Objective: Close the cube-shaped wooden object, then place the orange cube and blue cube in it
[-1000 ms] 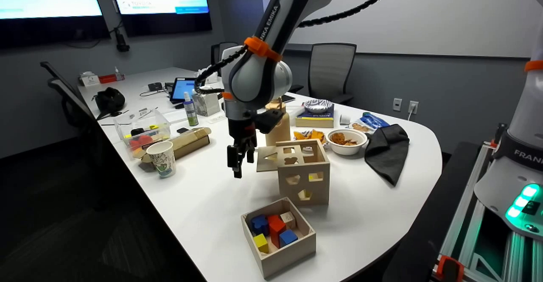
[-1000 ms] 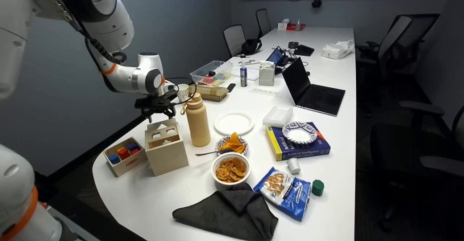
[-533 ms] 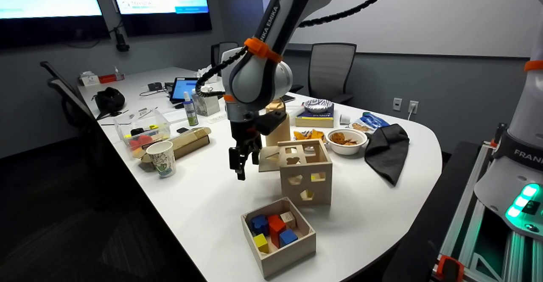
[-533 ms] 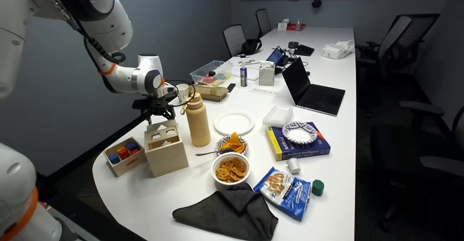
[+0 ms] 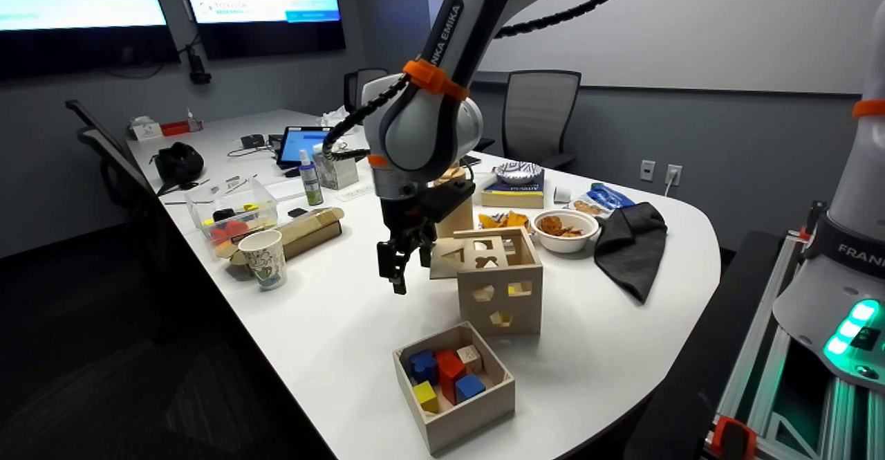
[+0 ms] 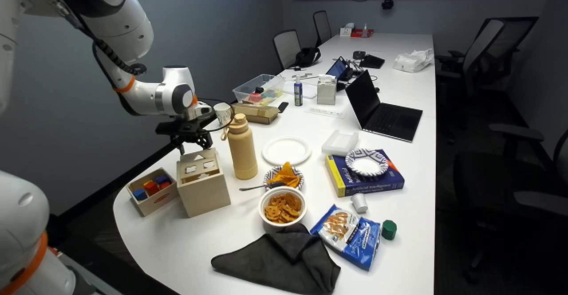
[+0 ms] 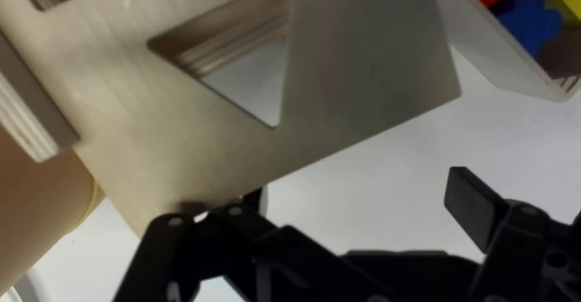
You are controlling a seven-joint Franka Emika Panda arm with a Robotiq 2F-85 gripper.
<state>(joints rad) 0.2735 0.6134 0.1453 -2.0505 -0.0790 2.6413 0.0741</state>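
The wooden box (image 5: pixel 499 301) stands upright on the table. Its lid (image 5: pixel 464 258) with cut-out holes is partly slid over the top; part juts out, and an opening remains at the opposite side. Both also show in an exterior view (image 6: pixel 204 197). My gripper (image 5: pixel 413 270) is open and empty at the lid's jutting end. In the wrist view (image 7: pixel 363 204), one finger is at the lid's edge, its tip partly hidden; the other is apart, over the table. The blue cube (image 5: pixel 470 387) lies in the shallow tray (image 5: pixel 477 422). I cannot make out an orange cube.
The tray also holds a red block (image 5: pixel 451 377), a yellow block (image 5: pixel 425 396), a blue flower-shaped block (image 5: pixel 423 366) and a plain wood cube (image 5: pixel 469 358). A tan bottle (image 6: pixel 242 153) stands close beside the box. Bowls (image 6: pixel 282 213) and a black cloth (image 6: pixel 284 259) lie nearby.
The lid has slid further over the box, so less juts out. The box shifted slightly the same way. My gripper moved along with the lid's end, staying open.
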